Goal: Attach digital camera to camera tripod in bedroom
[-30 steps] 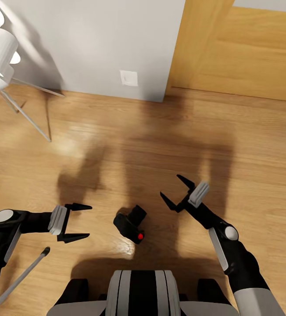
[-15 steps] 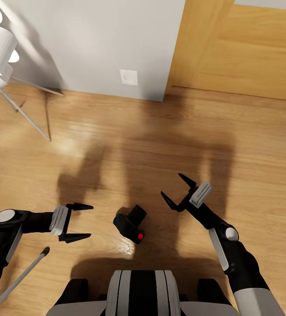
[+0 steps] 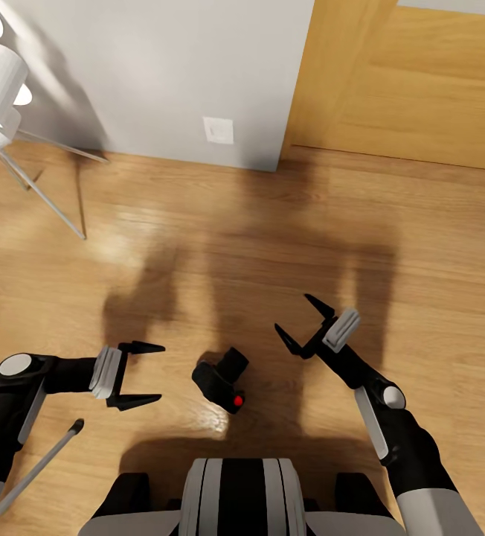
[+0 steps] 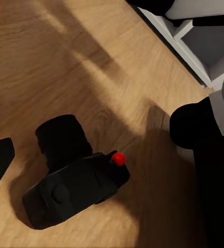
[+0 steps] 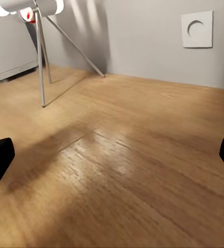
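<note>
The small matte black boxy digital camera (image 3: 221,380) with its red top button lies on the light wood plank floor (image 3: 220,246), just in front of the robot's base and between the two arms. The left gripper (image 3: 144,374) hovers just left of it, fingers spread and holding nothing; the right gripper (image 3: 303,325) sits to its right and slightly farther, likewise spread and empty. The camera rests tilted (lens barrel angled away), so a sideways pinch could catch the round barrel, roll it and push the body across the smooth boards.
</note>
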